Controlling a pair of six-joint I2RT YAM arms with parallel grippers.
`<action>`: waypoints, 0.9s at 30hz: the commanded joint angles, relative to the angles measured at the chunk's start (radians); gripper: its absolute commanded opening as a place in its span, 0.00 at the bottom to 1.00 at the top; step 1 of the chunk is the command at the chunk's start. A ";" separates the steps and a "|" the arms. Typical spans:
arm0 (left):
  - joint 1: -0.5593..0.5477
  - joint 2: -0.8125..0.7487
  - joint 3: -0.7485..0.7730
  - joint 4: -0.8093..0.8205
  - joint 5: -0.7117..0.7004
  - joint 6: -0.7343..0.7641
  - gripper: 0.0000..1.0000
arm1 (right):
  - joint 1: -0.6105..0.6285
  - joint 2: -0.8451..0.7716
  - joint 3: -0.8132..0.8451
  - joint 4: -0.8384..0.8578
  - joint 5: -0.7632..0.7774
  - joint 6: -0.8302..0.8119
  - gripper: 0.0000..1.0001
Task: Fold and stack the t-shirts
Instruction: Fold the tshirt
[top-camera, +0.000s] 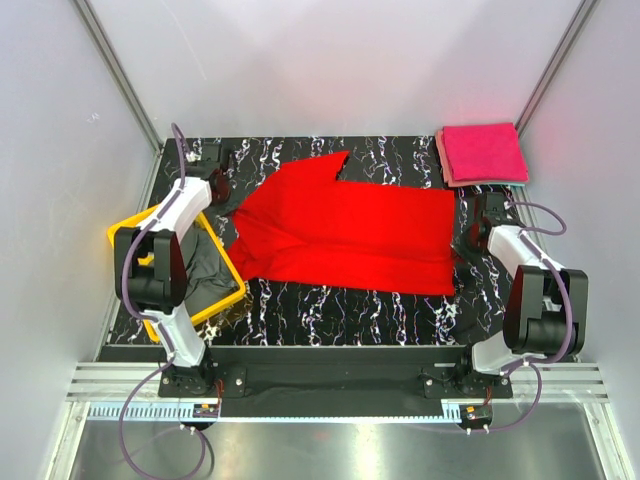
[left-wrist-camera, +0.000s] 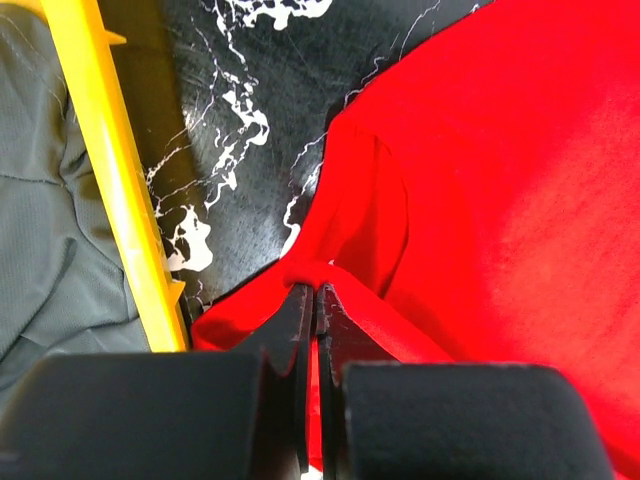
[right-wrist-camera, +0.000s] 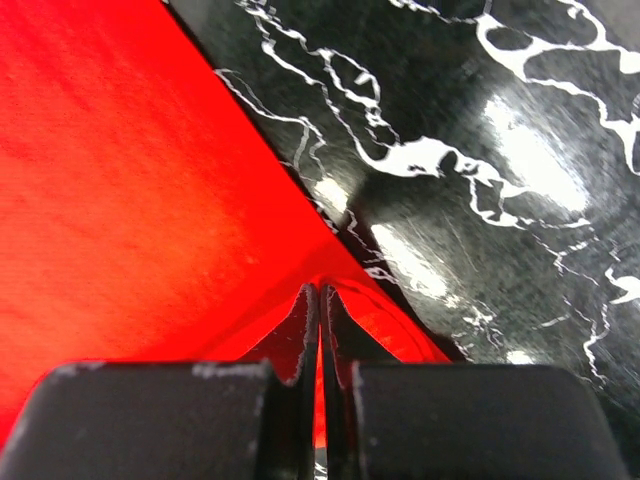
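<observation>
A bright red t-shirt lies spread across the middle of the black marbled table, one sleeve pointing to the back. My left gripper is shut on the shirt's left edge; in the left wrist view its jaws pinch a fold of red cloth. At the right edge my right gripper is shut on the shirt's corner, red cloth bunched at its tips. A folded magenta-pink t-shirt rests at the back right corner. A dark grey t-shirt lies in the yellow tray.
The yellow plastic tray sits at the table's left edge, under the left arm; its rim runs close beside the left gripper. Grey walls enclose the table on three sides.
</observation>
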 joint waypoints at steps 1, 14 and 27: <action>-0.002 0.024 0.063 0.007 -0.042 0.009 0.00 | 0.000 0.028 0.049 0.043 -0.004 -0.016 0.00; -0.012 0.124 0.157 -0.045 -0.068 -0.009 0.26 | 0.000 0.120 0.195 -0.041 -0.012 -0.045 0.29; -0.095 -0.148 0.185 -0.005 0.113 0.048 0.62 | 0.007 -0.125 -0.029 -0.083 -0.244 0.094 0.39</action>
